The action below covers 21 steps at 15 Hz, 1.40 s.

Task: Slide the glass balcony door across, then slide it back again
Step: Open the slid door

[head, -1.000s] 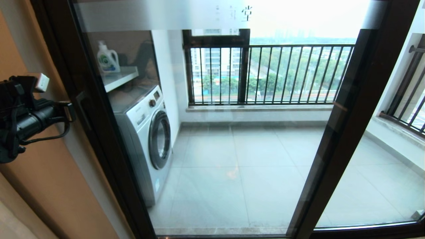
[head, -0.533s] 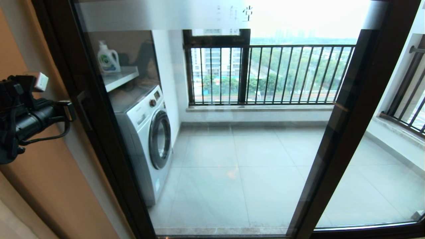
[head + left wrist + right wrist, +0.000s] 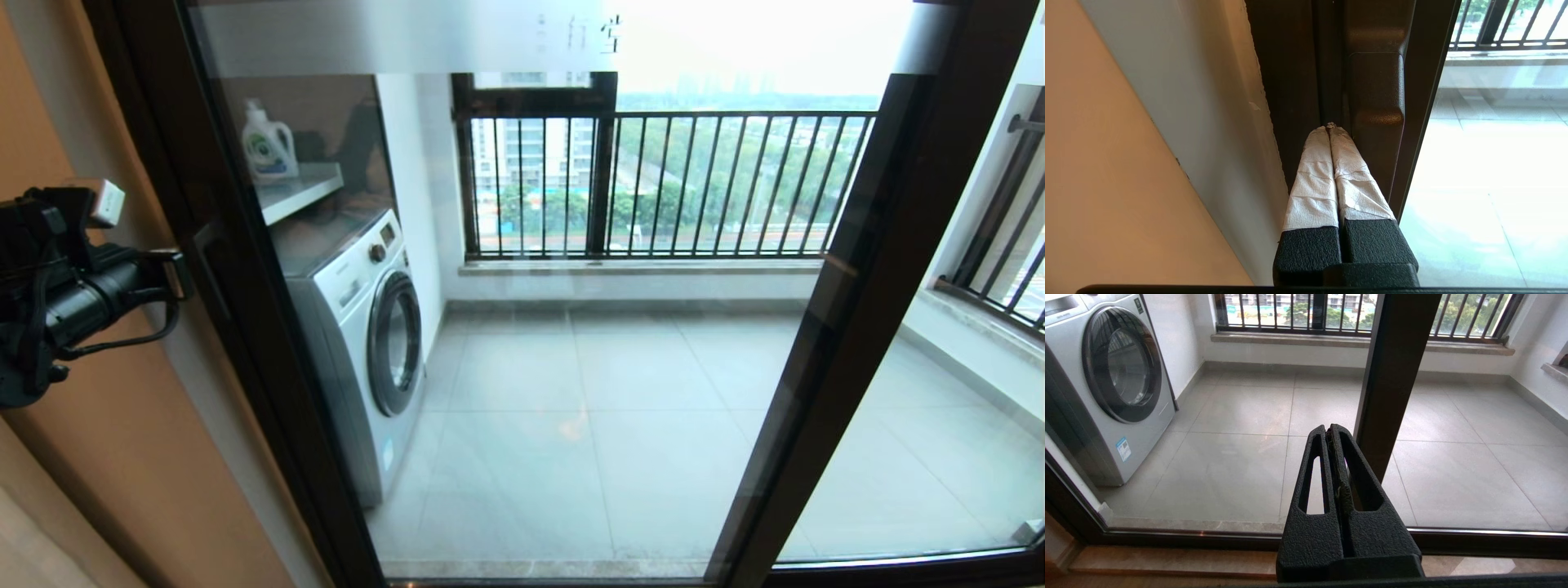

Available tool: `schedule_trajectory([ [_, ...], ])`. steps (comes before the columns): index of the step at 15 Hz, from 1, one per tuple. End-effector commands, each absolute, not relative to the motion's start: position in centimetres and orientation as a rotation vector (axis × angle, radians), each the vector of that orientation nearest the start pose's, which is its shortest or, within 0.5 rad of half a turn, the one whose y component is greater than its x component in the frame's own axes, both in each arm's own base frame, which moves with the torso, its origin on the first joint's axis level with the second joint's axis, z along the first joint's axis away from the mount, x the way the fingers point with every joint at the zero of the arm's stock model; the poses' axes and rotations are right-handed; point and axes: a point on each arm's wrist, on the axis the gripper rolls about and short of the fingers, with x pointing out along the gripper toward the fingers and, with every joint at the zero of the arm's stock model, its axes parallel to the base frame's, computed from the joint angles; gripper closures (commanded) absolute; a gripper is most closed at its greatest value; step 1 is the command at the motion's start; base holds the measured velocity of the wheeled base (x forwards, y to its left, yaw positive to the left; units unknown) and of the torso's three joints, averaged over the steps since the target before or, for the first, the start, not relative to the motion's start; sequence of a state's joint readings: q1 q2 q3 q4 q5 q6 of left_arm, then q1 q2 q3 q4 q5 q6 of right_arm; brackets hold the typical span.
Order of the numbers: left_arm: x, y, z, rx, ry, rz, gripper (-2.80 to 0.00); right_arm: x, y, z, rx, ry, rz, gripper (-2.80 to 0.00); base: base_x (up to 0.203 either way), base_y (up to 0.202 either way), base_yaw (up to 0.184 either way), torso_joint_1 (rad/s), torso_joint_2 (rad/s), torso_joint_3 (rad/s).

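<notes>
The glass balcony door (image 3: pixel 245 343) fills the head view: clear glass in a dark frame, with a frosted top strip (image 3: pixel 408 37) bearing characters. Its black bar handle (image 3: pixel 214 273) sits on the left stile. My left gripper (image 3: pixel 181 273) reaches in from the left at handle height. In the left wrist view its white-taped fingers (image 3: pixel 1310 179) are pressed together, and the gripper (image 3: pixel 1331 126) has its tips in the groove right beside the bar handle (image 3: pixel 1376 94). My right gripper (image 3: pixel 1329 428) is shut on nothing, low before the glass near a dark upright stile (image 3: pixel 1392 375).
An orange-beige wall (image 3: pixel 98 457) stands close on the left of the door frame. Behind the glass are a washing machine (image 3: pixel 359 343), a detergent bottle (image 3: pixel 265 147) on a shelf, a tiled floor and a black-barred window railing (image 3: pixel 669 180). A floor track (image 3: pixel 1167 535) runs below.
The door frame and my left gripper have shifted very slightly to the right. The left fingers stay shut beside the handle.
</notes>
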<state>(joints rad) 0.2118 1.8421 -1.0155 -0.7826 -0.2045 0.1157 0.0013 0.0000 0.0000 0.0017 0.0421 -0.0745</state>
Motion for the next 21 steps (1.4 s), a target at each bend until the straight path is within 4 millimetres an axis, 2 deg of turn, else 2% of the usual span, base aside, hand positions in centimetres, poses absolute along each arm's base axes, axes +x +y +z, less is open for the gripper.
schedule_trajectory([
  [1, 34.9, 6.9, 20.8, 0.109, 0.036, -0.007, 0.00, -2.3, 0.1, 7.4, -0.075, 0.001, 0.045, 0.00, 0.000, 0.000, 0.000, 0.000, 0.00, 0.000],
  [14, 34.8, 5.6, 21.1, 0.109, 0.029, -0.033, 0.00, -2.3, 0.1, 7.4, -0.075, 0.001, 0.045, 0.00, 0.000, 0.000, 0.000, 0.000, 0.00, 0.000],
  [21, 34.7, 4.3, 21.0, 0.104, 0.033, -0.068, 0.00, -2.3, 0.1, 7.4, -0.075, 0.001, 0.045, 0.00, 0.000, 0.000, 0.000, 0.000, 0.00, 0.000],
])
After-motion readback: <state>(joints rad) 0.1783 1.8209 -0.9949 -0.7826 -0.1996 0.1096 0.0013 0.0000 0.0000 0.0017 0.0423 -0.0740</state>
